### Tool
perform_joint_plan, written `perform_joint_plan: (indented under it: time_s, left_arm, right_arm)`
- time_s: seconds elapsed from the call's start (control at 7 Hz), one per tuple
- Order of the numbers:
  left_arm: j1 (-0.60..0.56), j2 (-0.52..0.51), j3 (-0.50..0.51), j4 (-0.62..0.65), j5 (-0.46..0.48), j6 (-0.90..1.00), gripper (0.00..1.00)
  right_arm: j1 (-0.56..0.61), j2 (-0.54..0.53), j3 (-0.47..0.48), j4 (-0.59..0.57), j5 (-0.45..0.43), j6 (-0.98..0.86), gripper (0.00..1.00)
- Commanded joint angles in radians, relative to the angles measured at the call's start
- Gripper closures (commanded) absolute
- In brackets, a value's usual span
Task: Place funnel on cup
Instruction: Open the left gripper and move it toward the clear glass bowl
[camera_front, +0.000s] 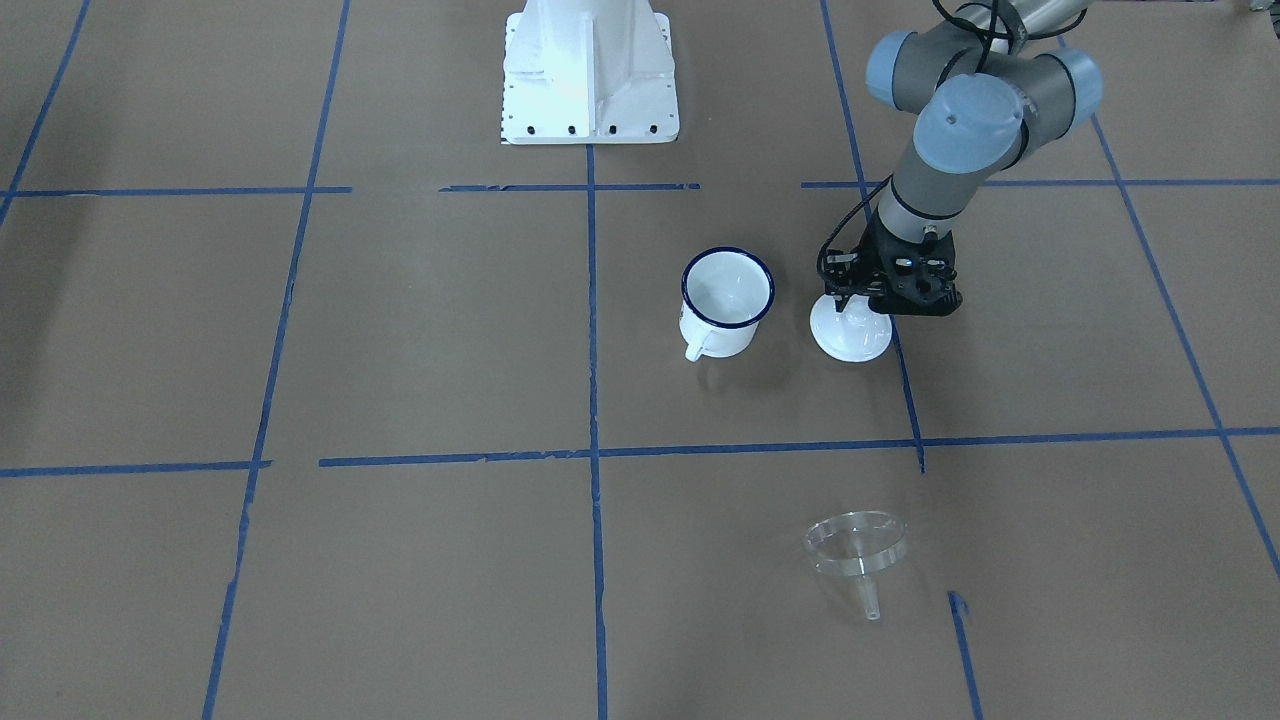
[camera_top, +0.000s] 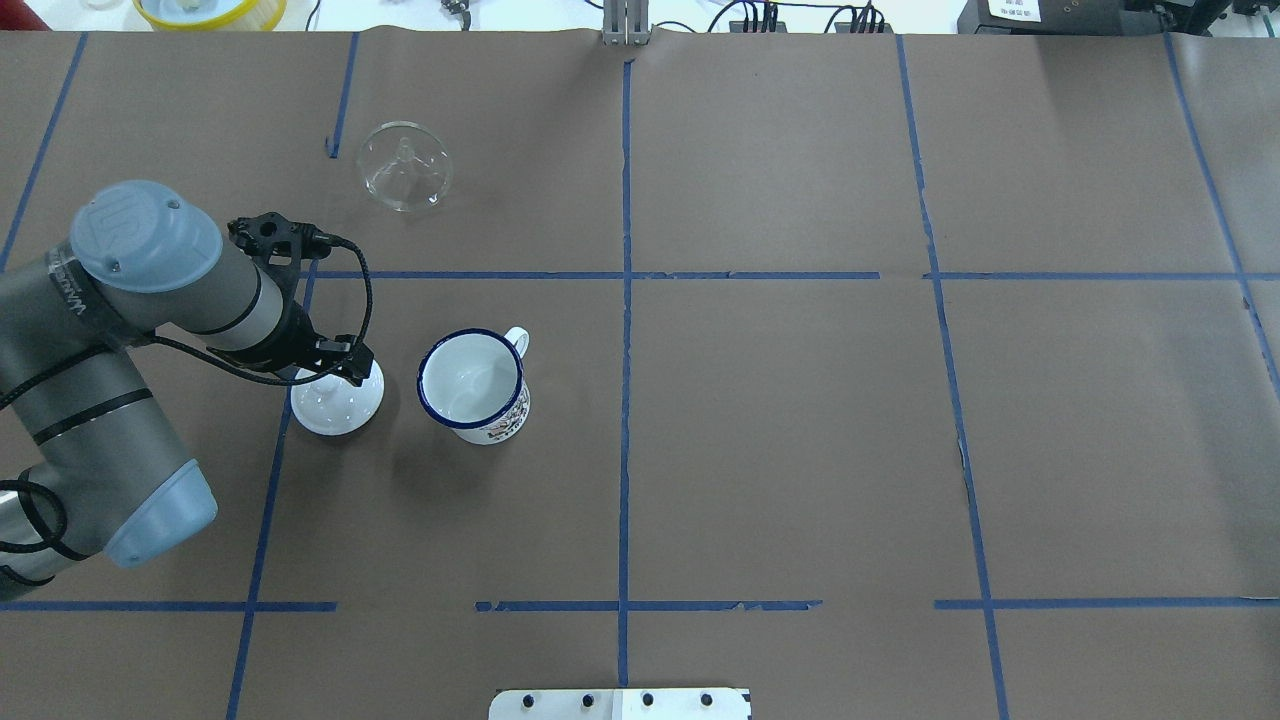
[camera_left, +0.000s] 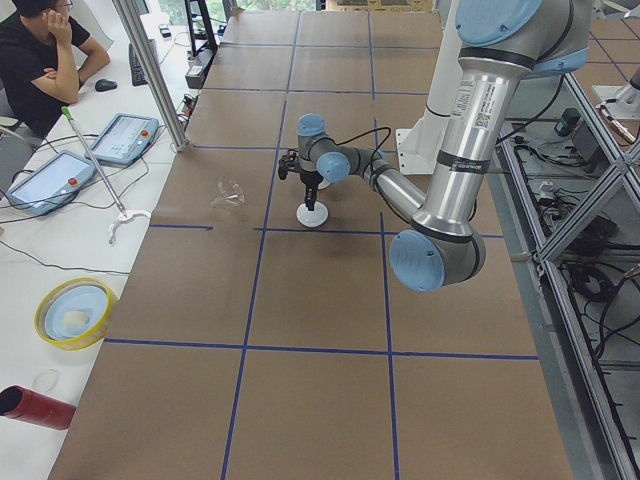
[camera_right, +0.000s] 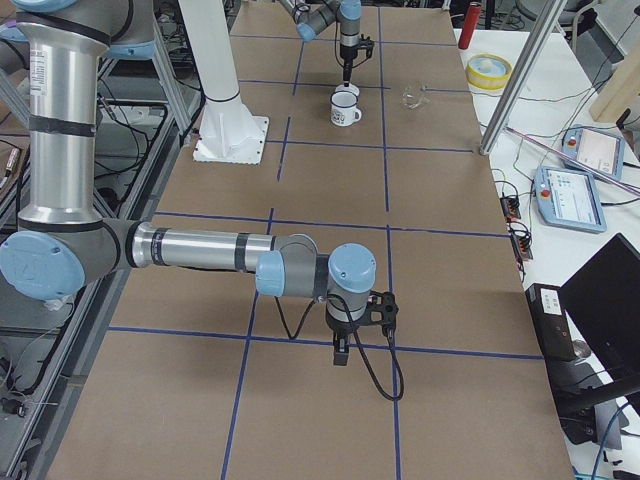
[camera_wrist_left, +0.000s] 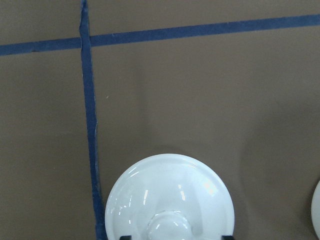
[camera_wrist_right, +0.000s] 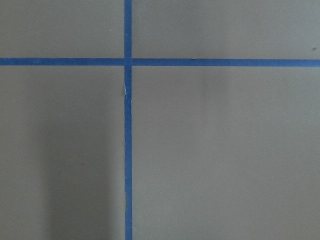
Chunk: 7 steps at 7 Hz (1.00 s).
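The left gripper (camera_top: 338, 378) stands over the white lid (camera_top: 335, 408), left of centre, jaws apparently spread astride its knob (camera_wrist_left: 169, 227); the right gripper (camera_right: 342, 355) is open.

Lid (camera_top: 337, 405): white, round, knobbed; lay flat on the desk (camera_top: 800, 450), its edge at a blue tape line (camera_top: 625, 420).
Desk: was covered in brown paper, gridded with tape.
White mounting plate (camera_front: 590, 80): sat on the desk.
Side bench held a yellow dish (camera_left: 75, 343), a red cylinder (camera_left: 35, 407) and a teach pendant (camera_left: 125, 138); an operator (camera_left: 45, 55) sat there.
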Motion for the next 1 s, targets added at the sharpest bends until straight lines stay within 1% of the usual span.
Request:
perform_joint_plan:
  time_s: [0.0, 0.29, 0.43, 0.57, 0.71, 0.86]
  left_arm:
    - [-0.02, -0.017, -0.036, 0.004, -0.002, -0.011, 0.0]
    - [-0.1, -0.069, -0.025, 0.007, -0.006, -0.037, 0.0]
    - [-0.108, -0.114, -0.01, 0.002, -0.002, -0.176, 0.0]
    - [-0.11, -0.173, 0.036, -0.002, 0.003, -0.33, 0.0]
    - [-0.11, -0.204, 0.076, -0.053, 0.068, -0.476, 0.0]
    - [-0.11, -0.206, 0.151, -0.211, 0.117, -0.654, 0.0]
  right_arm:
    - [0.0, 0.0, 0.001, 0.0, 0.0, 0.0, 0.0]
    - [0.0, 0.0, 0.001, 0.0, 0.0, 0.0, 0.0]
    - [0.0, 0.0, -0.001, 0.0, 0.0, 0.0, 0.0]
    - [0.0, 0.0, 0.001, 0.0, 0.0, 0.0, 0.0]
    - [0.0, 0.0, -0.001, 0.0, 0.0, 0.0, 0.0]
    - [0.0, 0.0, -0.001, 0.0, 0.0, 0.0, 0.0]
